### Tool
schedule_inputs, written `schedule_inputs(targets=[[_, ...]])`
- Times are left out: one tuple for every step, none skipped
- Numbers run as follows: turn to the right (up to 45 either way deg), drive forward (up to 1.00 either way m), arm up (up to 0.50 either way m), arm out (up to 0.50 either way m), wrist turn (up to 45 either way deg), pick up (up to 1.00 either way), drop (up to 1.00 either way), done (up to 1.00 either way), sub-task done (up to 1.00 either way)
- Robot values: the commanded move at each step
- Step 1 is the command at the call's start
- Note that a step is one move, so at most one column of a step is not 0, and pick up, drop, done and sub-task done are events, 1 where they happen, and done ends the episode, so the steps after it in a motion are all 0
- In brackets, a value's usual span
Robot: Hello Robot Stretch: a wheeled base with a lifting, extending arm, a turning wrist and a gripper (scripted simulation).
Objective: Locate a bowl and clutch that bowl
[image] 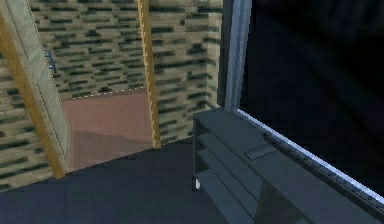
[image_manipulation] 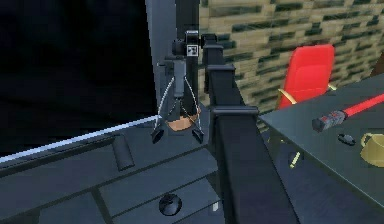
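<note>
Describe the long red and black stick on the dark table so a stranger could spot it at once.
The arm side view's lower right holds a dark grey tabletop, a red chair behind it. On its far part lies the long thin stick, red with a black left end. Its neighbour, a tan round thing, is squat; the stick alone is straight and slim.

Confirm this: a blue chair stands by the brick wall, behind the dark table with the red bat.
Not quite: the chair is red, not blue, as the arm side view shows. It stands by the brick wall, behind the dark table with the red bat.
</note>
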Motion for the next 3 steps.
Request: schedule_inputs(targets=[[0.0, 0.00, 0.00, 0.00, 45.0, 0.00, 0.00, 0.00, 0.00], [0.0, 0.00, 0.00, 0.00, 45.0, 0.00, 0.00, 0.00, 0.00], [0.0, 0.00, 0.00, 0.00, 45.0, 0.00, 0.00, 0.00, 0.00]])
